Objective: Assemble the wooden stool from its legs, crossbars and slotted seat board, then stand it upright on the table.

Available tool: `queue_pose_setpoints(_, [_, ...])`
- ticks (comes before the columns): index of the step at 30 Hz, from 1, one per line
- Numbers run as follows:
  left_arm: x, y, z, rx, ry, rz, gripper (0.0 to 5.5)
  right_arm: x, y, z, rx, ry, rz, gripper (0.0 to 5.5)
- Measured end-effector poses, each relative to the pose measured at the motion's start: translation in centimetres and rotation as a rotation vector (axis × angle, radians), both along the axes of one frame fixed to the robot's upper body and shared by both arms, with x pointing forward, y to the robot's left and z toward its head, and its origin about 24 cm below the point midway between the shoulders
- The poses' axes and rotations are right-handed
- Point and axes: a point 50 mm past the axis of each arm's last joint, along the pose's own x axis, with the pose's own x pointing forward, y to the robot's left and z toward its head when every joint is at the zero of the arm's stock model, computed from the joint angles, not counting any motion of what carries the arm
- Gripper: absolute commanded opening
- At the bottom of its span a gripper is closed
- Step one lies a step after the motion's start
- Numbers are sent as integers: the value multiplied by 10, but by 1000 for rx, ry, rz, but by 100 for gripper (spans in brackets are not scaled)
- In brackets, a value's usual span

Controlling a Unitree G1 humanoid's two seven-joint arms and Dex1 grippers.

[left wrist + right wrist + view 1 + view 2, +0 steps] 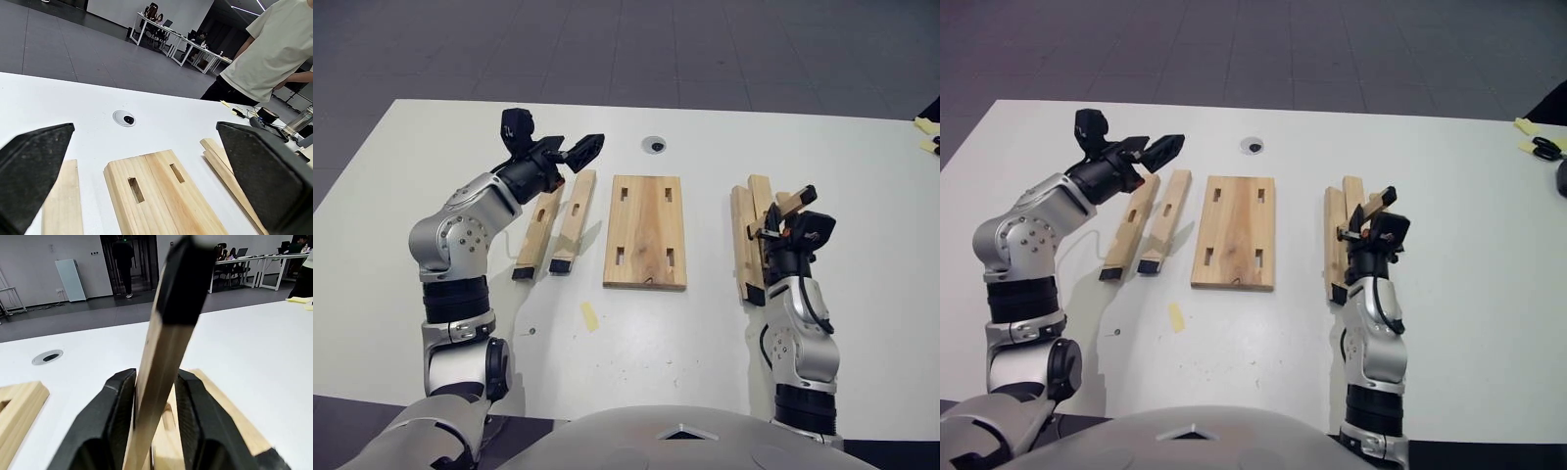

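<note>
1. Spread wide and holding nothing, the jaws of the left gripper (554, 143) hang above the far ends of two slotted legs (556, 223). These lie side by side on the white table (421, 147), black-capped feet toward the robot.
2. Just beside those legs, at the table's middle, the slotted seat board (646, 230) lies flat with four mortises showing. It is apart from both grippers. A scrap of yellow tape (590, 315) lies nearer the robot, and a round cable grommet (654, 145) sits beyond the board.
3. On the right, the right gripper (154, 399) has its jaws pinched on a black-capped leg (168, 333). The fingers (117, 401) clamp its lower part. The leg tilts up, capped end raised and pointing away. Under it rests the stack of remaining wooden pieces (747, 235); whether the held leg's low end touches that stack, I cannot tell.
4. My judgement is that the step in hand is releasing this leg on the stack.
5. To do it well, let the leg settle gently first, so the pieces beneath are not dragged askew.
6. The grip sits low on a tilted piece, so the leg may pivot in the pads; move slowly and keep the wrist steady.
7. Later, bring the leg's end to a mortise, squared to the slot before pressing.
8. The free left gripper could brace the board against sliding.
</note>
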Motion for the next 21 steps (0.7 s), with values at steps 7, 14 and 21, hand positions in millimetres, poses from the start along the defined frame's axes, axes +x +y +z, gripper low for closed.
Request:
queue_pose_setpoints(7, [0, -1, 0, -2, 0, -8, 540, 11, -2, 37, -3, -117, 25, 302])
queue_pose_setpoints(14, [-1, -2, -1, -7, 2, -5, 540, 27, -3, 100, -27, -278, 74, 416])
queue_pose_setpoints(21, [-1, -2, -2, -12, 4, 5, 540, 44, 0, 119, -27, -286, 133, 519])
